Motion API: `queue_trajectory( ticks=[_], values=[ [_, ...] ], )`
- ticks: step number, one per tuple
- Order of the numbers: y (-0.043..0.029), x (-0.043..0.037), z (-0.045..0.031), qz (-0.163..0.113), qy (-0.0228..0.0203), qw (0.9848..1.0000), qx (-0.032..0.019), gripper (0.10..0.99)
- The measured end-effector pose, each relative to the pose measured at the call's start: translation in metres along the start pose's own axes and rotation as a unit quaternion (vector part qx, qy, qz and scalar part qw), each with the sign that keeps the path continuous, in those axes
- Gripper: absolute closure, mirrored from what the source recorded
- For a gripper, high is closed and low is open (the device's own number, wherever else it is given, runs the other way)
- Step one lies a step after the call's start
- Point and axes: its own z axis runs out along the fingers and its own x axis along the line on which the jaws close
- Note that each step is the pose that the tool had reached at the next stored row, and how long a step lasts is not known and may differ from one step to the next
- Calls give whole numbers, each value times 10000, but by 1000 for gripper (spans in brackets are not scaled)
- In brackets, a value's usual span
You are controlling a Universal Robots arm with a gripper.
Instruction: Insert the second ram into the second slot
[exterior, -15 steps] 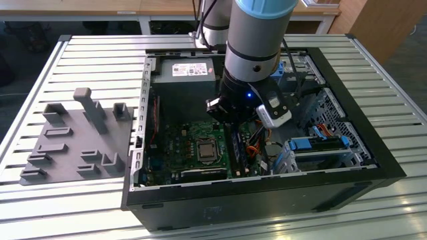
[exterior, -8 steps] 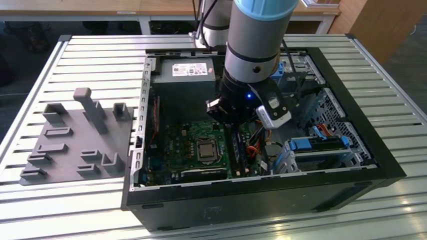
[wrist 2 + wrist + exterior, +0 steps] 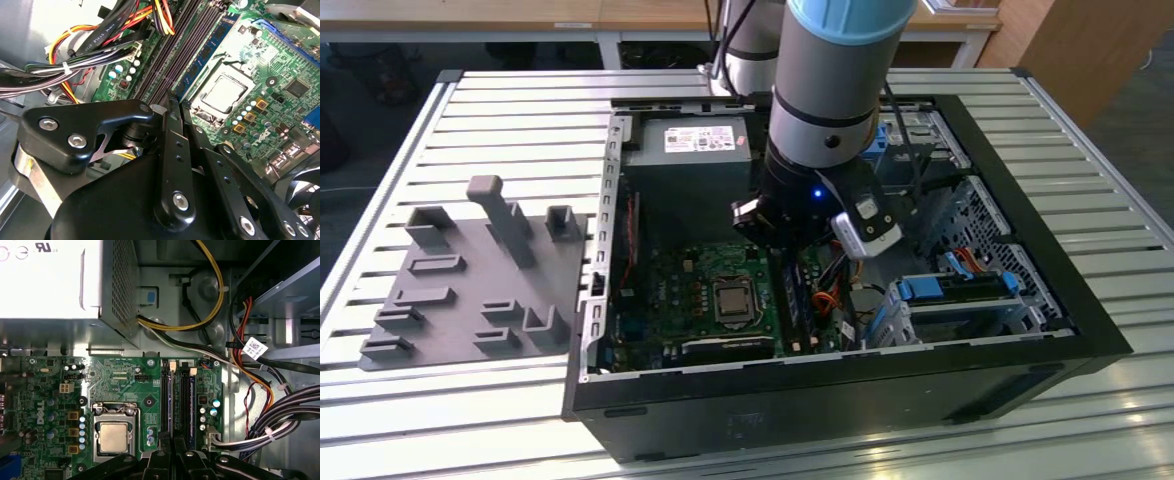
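Observation:
The second ram (image 3: pixel 172 400) is a thin blue stick standing on edge in the second slot (image 3: pixel 173 371) beside the CPU socket, in line with the other dark memory slots. Its blue face with dark chips (image 3: pixel 212 47) runs away from the fingertips in the second wrist view. My gripper (image 3: pixel 172 442) is low inside the open computer case (image 3: pixel 1067 300), its two black fingers drawn close together on the near end of that stick (image 3: pixel 178 102). In the exterior view the arm hangs straight down over the motherboard, with the gripper (image 3: pixel 781 250) just above the memory slots.
The CPU socket (image 3: pixel 115 437) lies close beside the slots. Bundled cables (image 3: pixel 260 430) crowd the other side. The grey power supply (image 3: pixel 687 145) sits at the case's far end and the drive cage (image 3: pixel 961 290) at the exterior view's right. A grey holder block (image 3: pixel 467 280) lies on the slatted table.

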Motion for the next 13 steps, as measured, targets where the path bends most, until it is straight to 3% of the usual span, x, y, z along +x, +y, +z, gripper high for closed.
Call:
queue_trajectory(
  ticks=[13],
  values=[
    [-3, -10, 109, 0, 8, 10000, 0, 949]
  ],
)
